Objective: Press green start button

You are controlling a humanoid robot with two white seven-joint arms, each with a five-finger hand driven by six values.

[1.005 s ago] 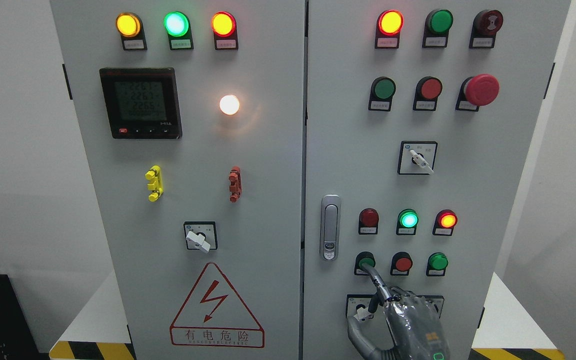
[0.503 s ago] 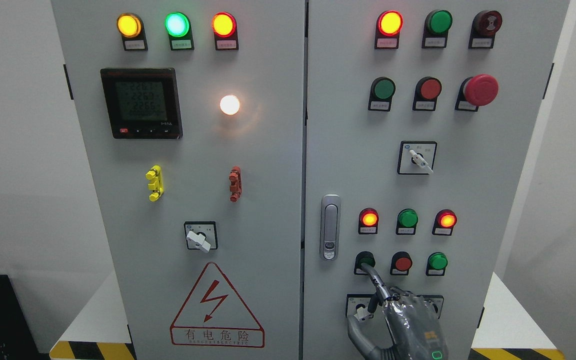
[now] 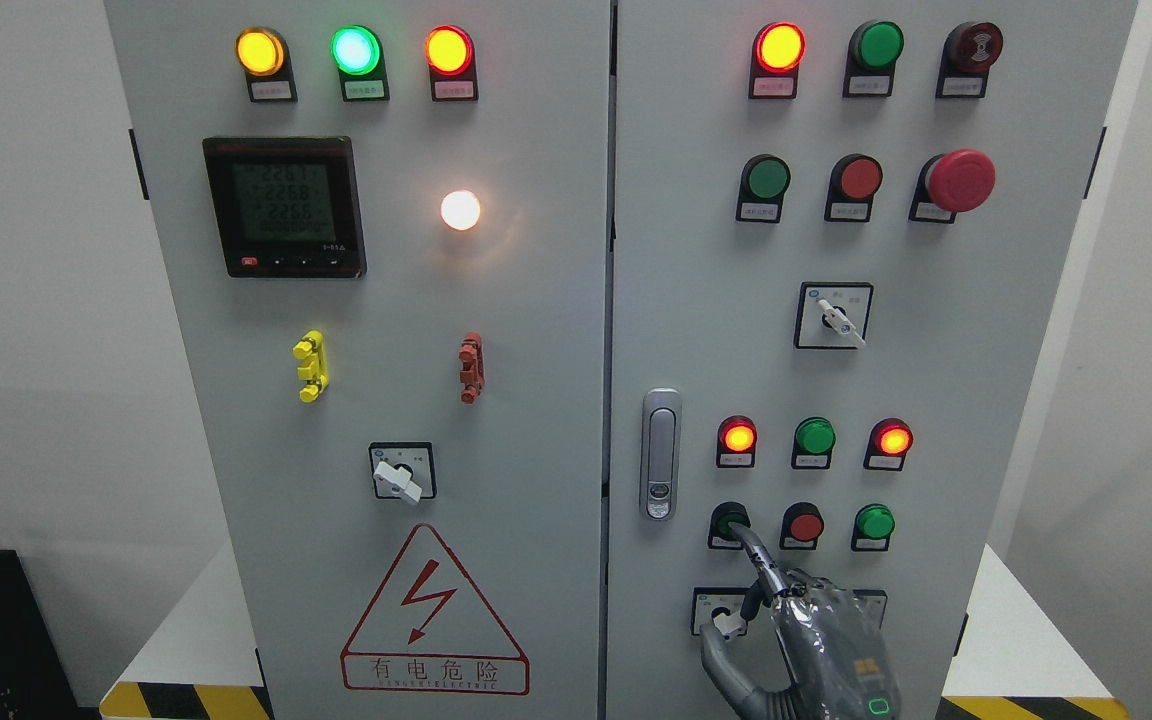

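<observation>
Item: grey cabinet [image 3: 536, 330], two doors, seen from head cam.

- Green start button [image 3: 729, 519]: right door, lower half, leftmost of a row of three w/ red button [image 3: 805, 526] in the middle and a second green button [image 3: 875, 522] at right. Row sits just below three lamps: red lamp [image 3: 738, 437] lit, green lamp [image 3: 815, 437] unlit, red-orange lamp [image 3: 894, 439] lit.
- Right robot hand [image 3: 816, 640]: enters at bottom edge, right of centre. Index finger [image 3: 758, 558] extended, tip touching the green start button; other fingers curled in, holding nothing. Thumb near the selector switch [image 3: 721, 612] below.
- Door latch [image 3: 660, 455]: left edge of right door, beside the button row.
- Left door: meter [image 3: 284, 206], white lamp [image 3: 460, 210] lit, warning triangle [image 3: 433, 615] near bottom edge.
</observation>
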